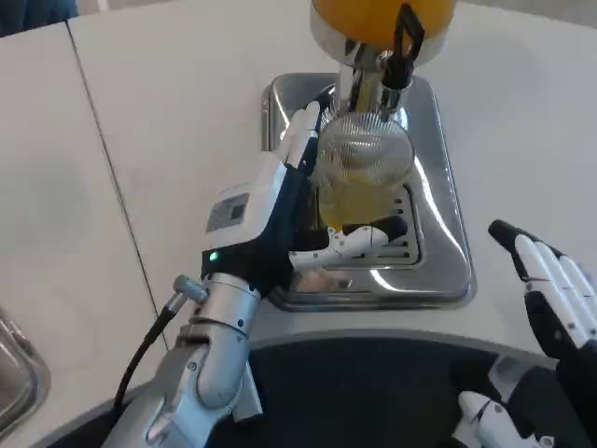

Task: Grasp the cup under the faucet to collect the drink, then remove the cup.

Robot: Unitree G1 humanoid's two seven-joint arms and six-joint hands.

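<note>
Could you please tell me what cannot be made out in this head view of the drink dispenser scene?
- Dispenser: its upper part is cut off by the top edge.
- Cup: its left wall and base are hidden by the left hand.
- Faucet: whether drink is flowing is too blurred to tell.
- Right hand: its wrist is cut off by the right edge.
- Metal object at the left edge: mostly cropped.
</note>
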